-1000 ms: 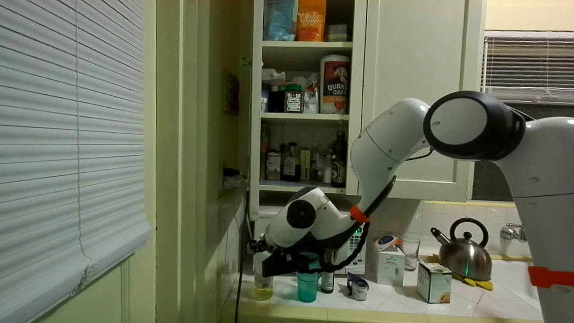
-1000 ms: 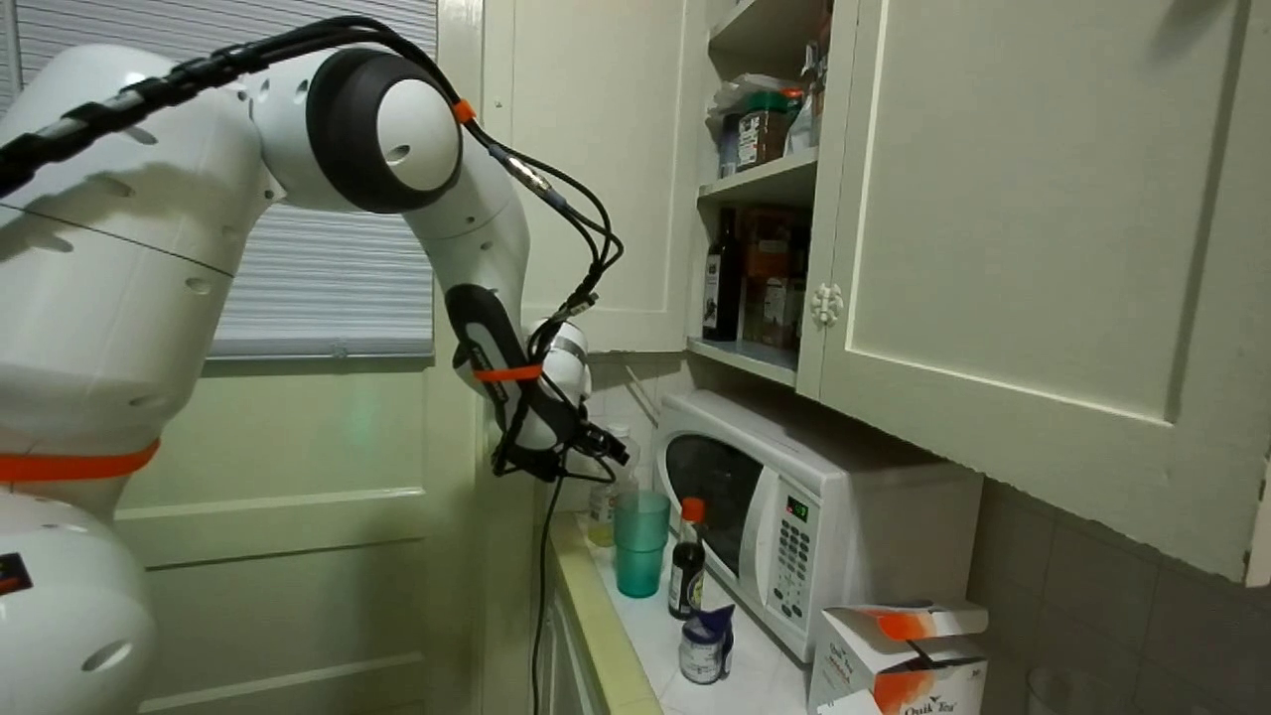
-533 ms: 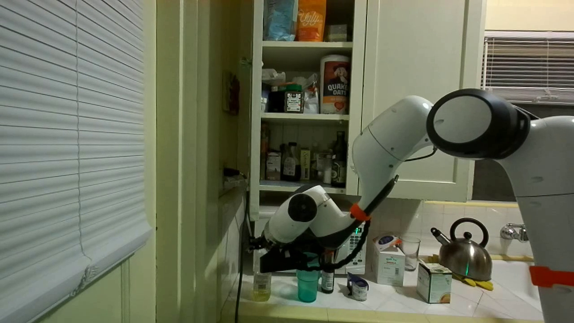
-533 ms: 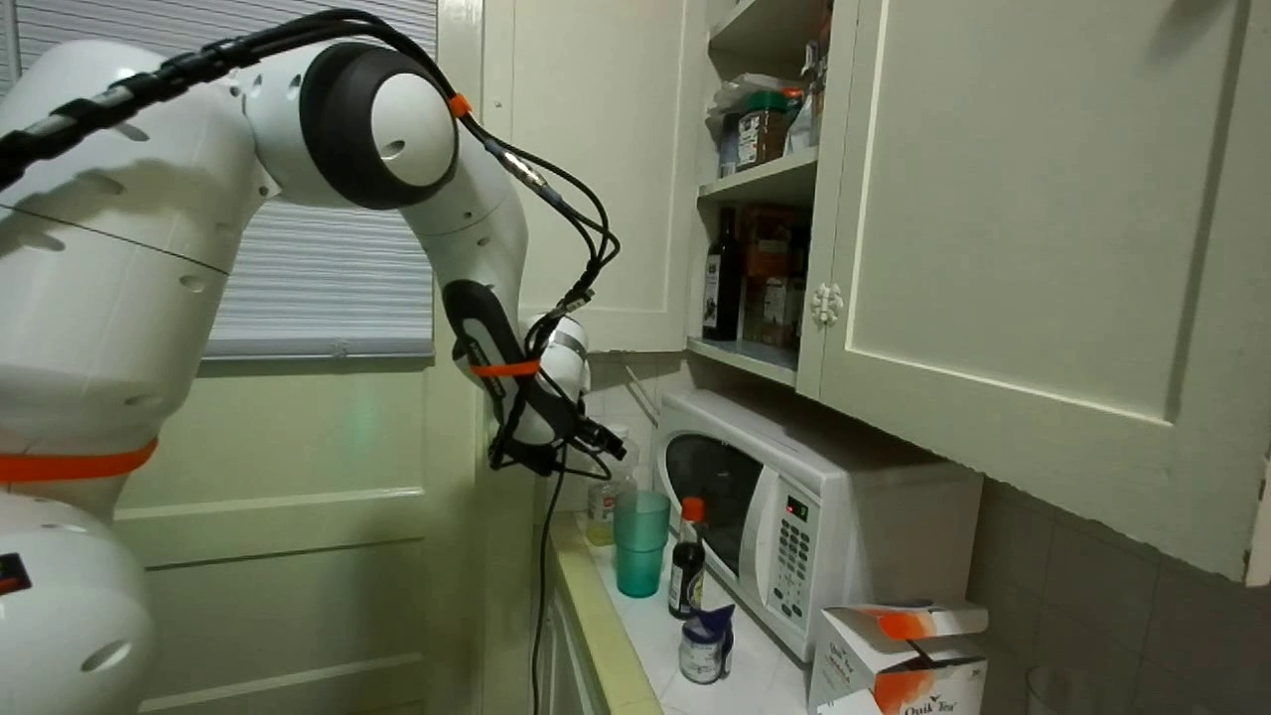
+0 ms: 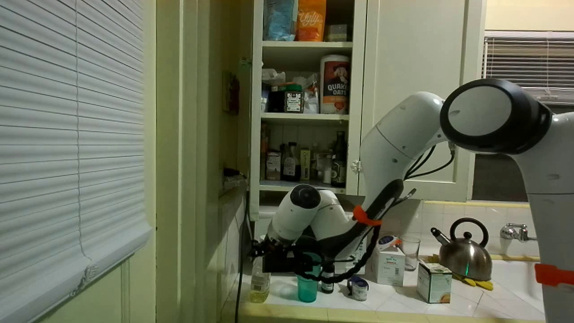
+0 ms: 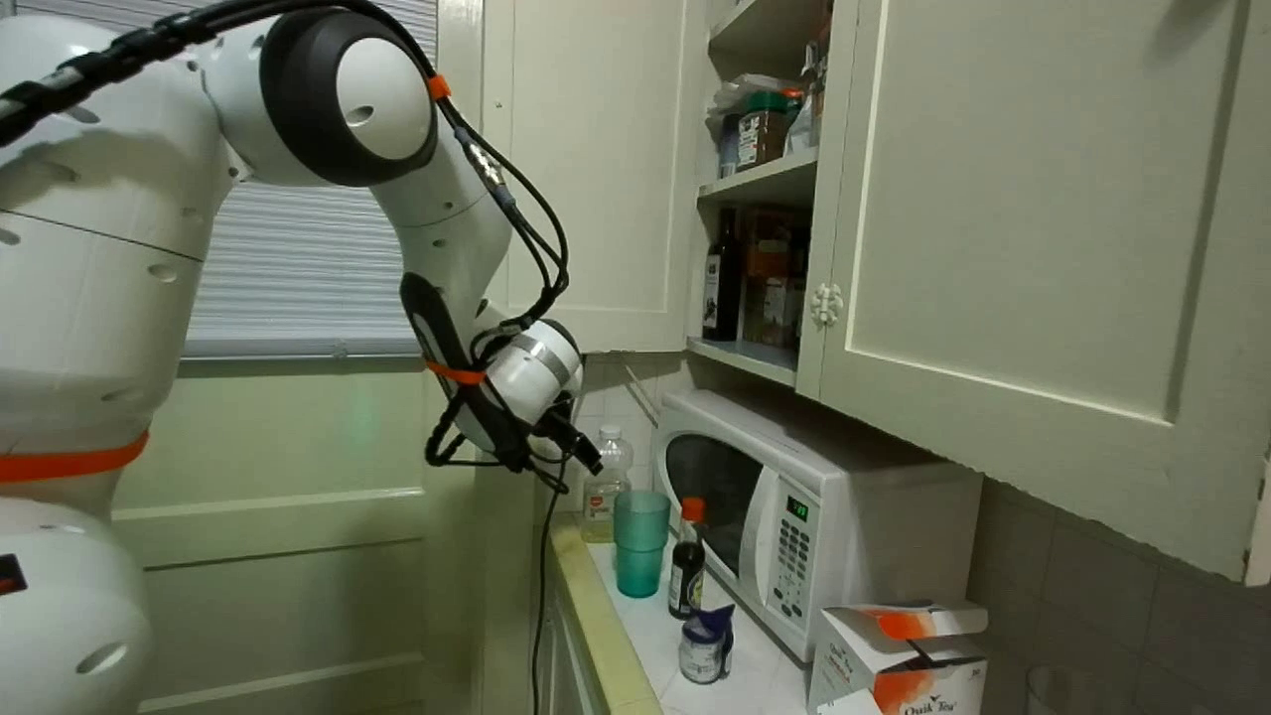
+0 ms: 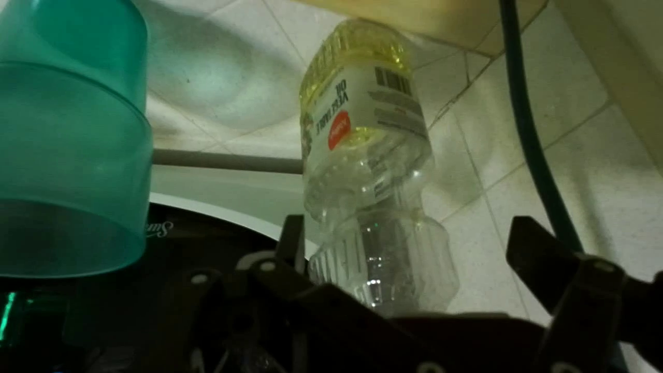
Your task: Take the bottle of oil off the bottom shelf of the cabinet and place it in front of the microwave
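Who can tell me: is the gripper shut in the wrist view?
No, the gripper is open, jaws apart with the bottle of oil showing between them.

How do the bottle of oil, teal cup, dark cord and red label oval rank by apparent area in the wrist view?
Bottle of oil and teal cup: too alike to rank; the frame crops the cup
Dark cord
Red label oval

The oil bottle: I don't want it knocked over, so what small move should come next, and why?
Probably ease the open gripper straight back: the bottle sits on the counter by the microwave, and the wrist view shows it framed by the gripper's opening; swinging sideways might tip it.
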You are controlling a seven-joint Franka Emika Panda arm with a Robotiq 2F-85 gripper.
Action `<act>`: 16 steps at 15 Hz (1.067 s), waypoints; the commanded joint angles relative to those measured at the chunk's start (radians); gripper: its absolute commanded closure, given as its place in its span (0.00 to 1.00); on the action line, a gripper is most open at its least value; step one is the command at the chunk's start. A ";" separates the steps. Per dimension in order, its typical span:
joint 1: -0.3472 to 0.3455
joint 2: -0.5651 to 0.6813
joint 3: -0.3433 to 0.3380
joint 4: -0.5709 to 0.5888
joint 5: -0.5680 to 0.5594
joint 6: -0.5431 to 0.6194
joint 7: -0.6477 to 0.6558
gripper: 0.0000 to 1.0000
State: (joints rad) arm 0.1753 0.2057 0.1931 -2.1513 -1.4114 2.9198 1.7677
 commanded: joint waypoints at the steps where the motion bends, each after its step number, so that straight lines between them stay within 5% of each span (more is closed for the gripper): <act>1: -0.024 -0.073 0.037 -0.117 0.242 0.008 -0.180 0.00; 2: -0.010 -0.093 0.032 -0.146 0.330 0.011 -0.246 0.00; 10: -0.188 -0.173 0.321 -0.450 0.890 0.032 -0.879 0.00; 16: -0.227 -0.279 0.458 -0.456 1.224 -0.214 -1.339 0.00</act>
State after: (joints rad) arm -0.0364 0.0476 0.5971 -2.5856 -0.3428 2.8119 0.6257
